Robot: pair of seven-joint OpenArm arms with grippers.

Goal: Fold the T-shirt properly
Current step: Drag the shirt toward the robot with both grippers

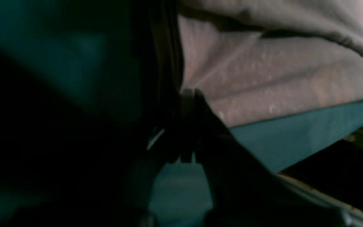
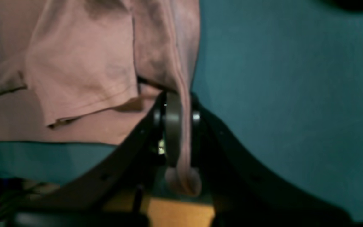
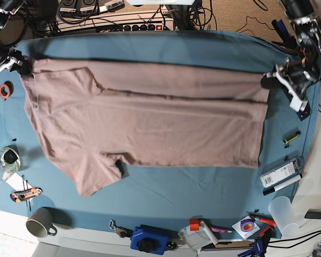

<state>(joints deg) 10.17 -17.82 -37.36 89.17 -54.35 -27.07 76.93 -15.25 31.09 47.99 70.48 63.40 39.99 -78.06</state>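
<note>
Wrinkled mauve cotton T-shirt [image 3: 150,123] spread across teal tablecloth [image 3: 203,193]. Right gripper [image 2: 181,126] and left gripper [image 3: 278,77] both pinch far edge corners. Risk: thin fabric slipping, fold skewing.

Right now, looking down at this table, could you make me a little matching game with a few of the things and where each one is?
Things:
1. T-shirt
2. mug
3. roll of red tape
4. clear plastic cup

Places:
a. near right corner
b. near left corner
c. spread across the middle
d. left edge, far end

Pairs: 1-c, 2-b, 3-d, 4-a
</note>
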